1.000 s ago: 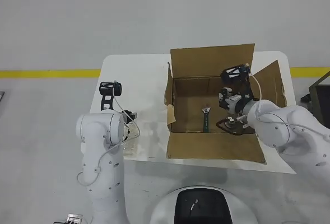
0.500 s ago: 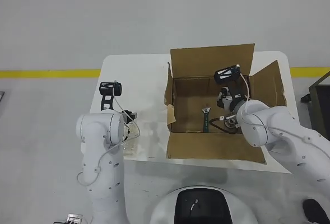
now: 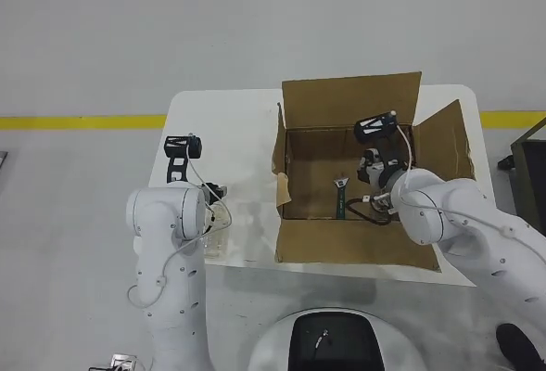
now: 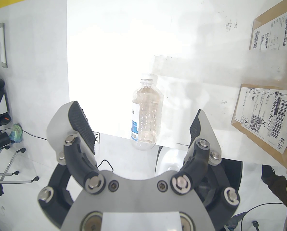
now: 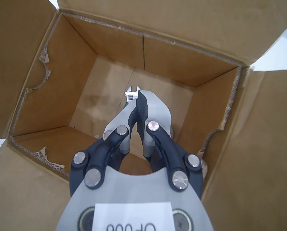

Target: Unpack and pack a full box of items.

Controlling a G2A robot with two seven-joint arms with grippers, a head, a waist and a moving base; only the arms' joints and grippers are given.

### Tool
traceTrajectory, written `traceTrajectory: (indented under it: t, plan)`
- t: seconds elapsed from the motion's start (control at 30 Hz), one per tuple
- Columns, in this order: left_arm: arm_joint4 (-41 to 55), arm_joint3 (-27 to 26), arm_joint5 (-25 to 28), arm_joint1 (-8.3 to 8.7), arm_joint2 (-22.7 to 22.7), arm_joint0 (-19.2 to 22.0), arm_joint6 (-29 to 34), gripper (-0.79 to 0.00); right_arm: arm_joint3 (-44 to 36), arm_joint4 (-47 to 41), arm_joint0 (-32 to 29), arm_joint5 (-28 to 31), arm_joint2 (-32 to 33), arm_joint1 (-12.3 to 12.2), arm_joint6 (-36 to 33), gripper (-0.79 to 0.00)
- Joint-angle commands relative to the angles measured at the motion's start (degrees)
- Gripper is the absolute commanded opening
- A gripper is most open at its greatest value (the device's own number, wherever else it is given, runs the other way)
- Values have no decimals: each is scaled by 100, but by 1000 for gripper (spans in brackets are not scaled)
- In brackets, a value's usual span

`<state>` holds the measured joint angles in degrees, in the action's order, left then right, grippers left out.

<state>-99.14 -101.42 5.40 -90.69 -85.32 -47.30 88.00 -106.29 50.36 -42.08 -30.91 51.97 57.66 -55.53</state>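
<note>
The open cardboard box point(image 3: 356, 241) stands on the right half of the white table point(image 3: 235, 111). On its floor lies a wrench point(image 3: 342, 197) with a green handle; its silver head point(image 5: 132, 94) shows just past my right gripper's tips. My right gripper point(image 5: 138, 99) hangs inside the box point(image 5: 181, 58), shut, with nothing visible between its pads. A clear bottle point(image 4: 144, 116) stands upright near the table's front edge, left of the box. My left gripper point(image 4: 137, 114) is open, a short way back from the bottle, its fingers point(image 4: 80, 118) apart on either side of it.
The box flaps point(image 3: 351, 97) are folded outward on all sides, and its labelled side point(image 4: 266, 111) faces the left arm. A dark curved cable hangs from the right arm. Bare table surface point(image 4: 157, 25) lies beyond the bottle.
My right arm has shifted a little to the left inside the box, closer to the wrench. The left arm and the bottle have not moved.
</note>
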Motion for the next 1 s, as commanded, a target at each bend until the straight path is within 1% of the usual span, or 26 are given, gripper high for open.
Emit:
traceTrajectory:
  t: [0.0,0.07,0.13,0.17,0.3,0.4,0.83,0.9,0.97]
  plan:
    - [0,0,0,0,0,0,0,0,76,-18,81,-135,-66,45,-233,-785]
    - [0,0,0,0,0,0,0,0,201,-113,223,-392,-154,117,-410,-785]
    - [0,0,0,0,0,0,0,0,460,19,436,-562,-389,197,-736,-785]
    - [0,0,0,0,0,0,0,0,570,-90,538,-669,-470,254,-831,-785]
    - [0,0,0,0,0,0,0,0,1246,46,1010,-642,-998,470,-1141,-785]
    - [0,0,0,0,0,0,0,0,1688,-100,1250,-605,-1269,646,-1178,-785]
    - [0,0,0,0,0,0,0,0,1688,-100,1250,-605,-1269,646,-1178,-785]
    - [0,0,0,0,0,0,0,0,1686,-146,1161,-482,-1262,653,-1045,-785]
    - [0,0,0,0,0,0,0,0,1780,-107,1150,-426,-1291,677,-1106,-785]
